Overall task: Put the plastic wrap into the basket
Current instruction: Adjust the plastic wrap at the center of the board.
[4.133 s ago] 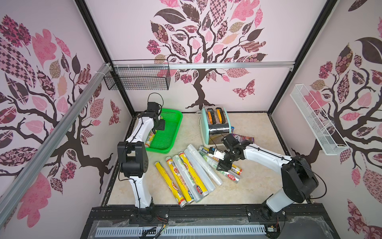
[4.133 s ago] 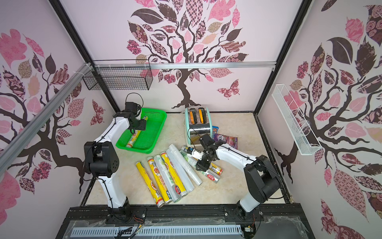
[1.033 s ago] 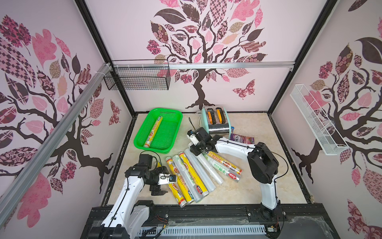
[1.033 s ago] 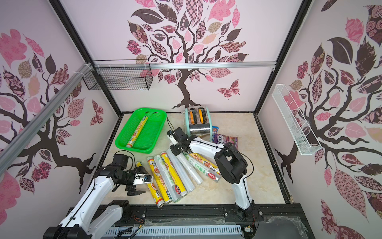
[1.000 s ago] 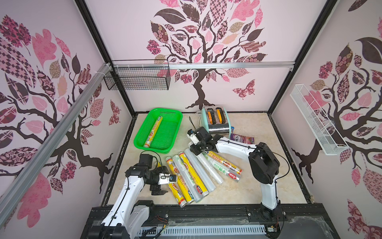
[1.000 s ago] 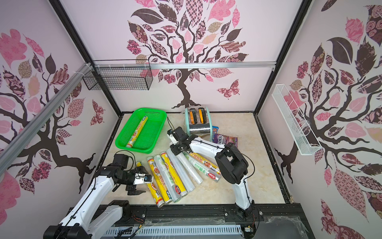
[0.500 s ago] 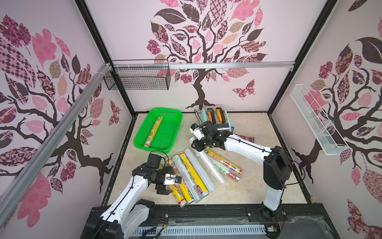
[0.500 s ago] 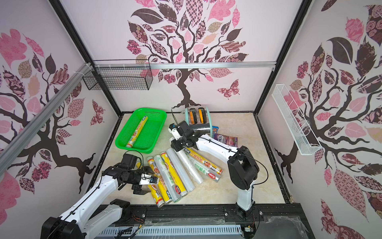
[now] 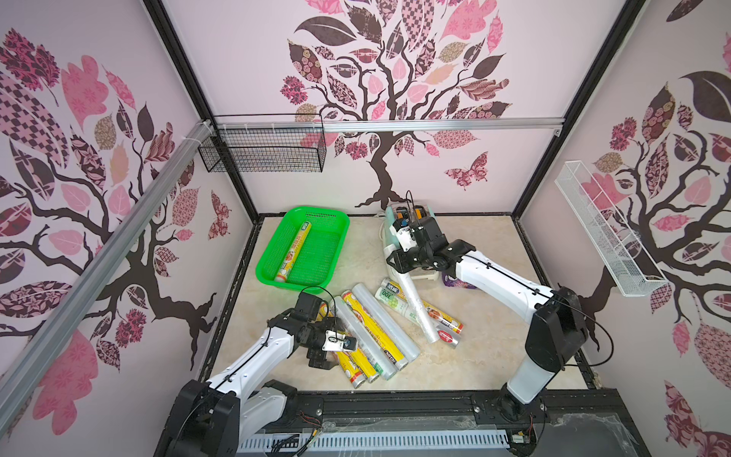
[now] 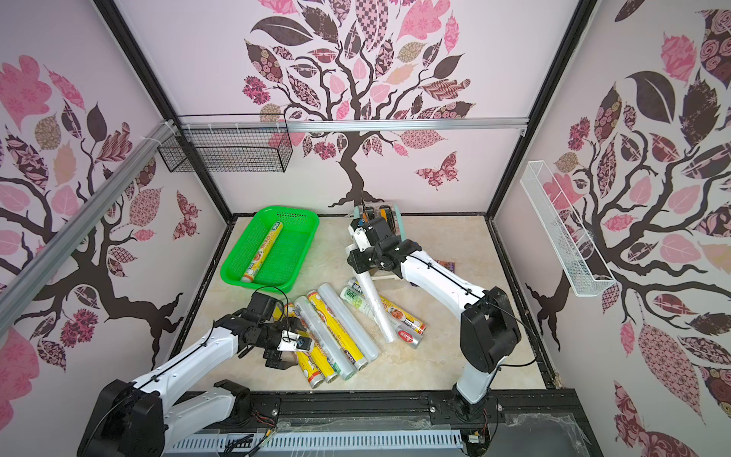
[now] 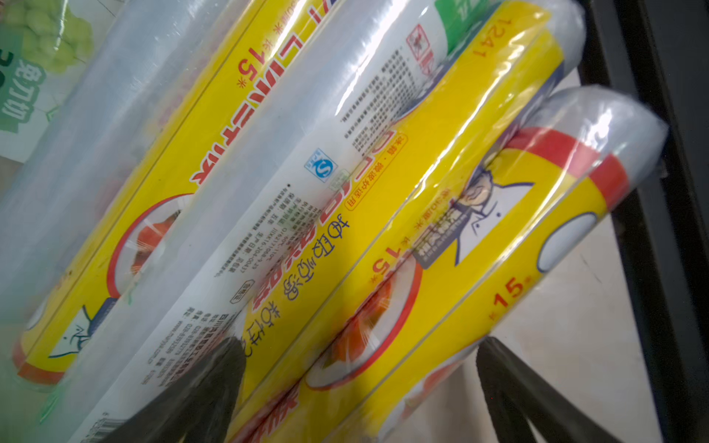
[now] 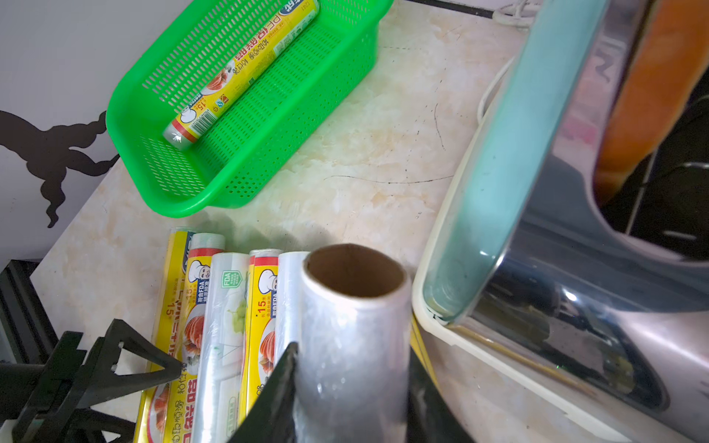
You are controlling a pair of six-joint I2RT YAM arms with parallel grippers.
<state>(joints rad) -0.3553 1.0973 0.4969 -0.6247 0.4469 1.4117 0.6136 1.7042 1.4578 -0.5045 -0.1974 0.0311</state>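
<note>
My right claw (image 12: 351, 360) is clamped on the end of a clear roll (image 12: 353, 330). My left claw (image 11: 360, 345) stands wide, straddling two yellow rolls (image 11: 422, 230) on the bench (image 9: 474, 356).

bright green perforated basket (image 9: 316, 253), yellow red-banded rolls (image 9: 374, 331), clear rolls (image 9: 415, 306), teal toaster (image 12: 498, 172), beige marbled table (image 9: 474, 348).

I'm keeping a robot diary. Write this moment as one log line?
left gripper: open over yellow food-picture rolls | right gripper: shut on end of clear plastic-wrap roll | green mesh plastic basket: one yellow roll inside
</note>
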